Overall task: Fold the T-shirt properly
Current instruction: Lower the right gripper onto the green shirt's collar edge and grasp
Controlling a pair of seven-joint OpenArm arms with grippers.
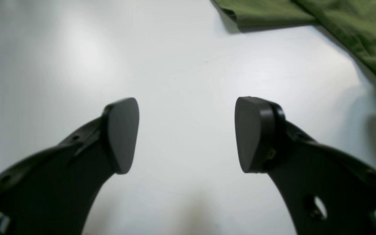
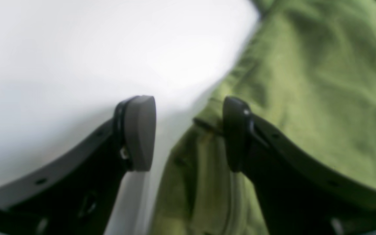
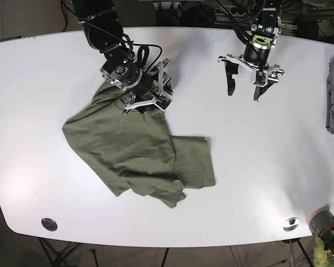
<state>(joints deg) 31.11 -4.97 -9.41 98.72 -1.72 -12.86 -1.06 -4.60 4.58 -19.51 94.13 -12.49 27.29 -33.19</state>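
The right gripper, nearest its wrist camera, stands with fingers partly open straddling a hemmed edge of the green T-shirt, one pad over bare white table, the other over cloth; nothing is pinched yet. The left gripper hangs wider open and empty, well apart from the shirt to its far side. The shirt lies crumpled on the table, partly doubled over. It looks light, limp and thin, so it should drape and slip; a pinch at that hem seems best. The right wrist view is blurred, and which shirt edge this is cannot be told.
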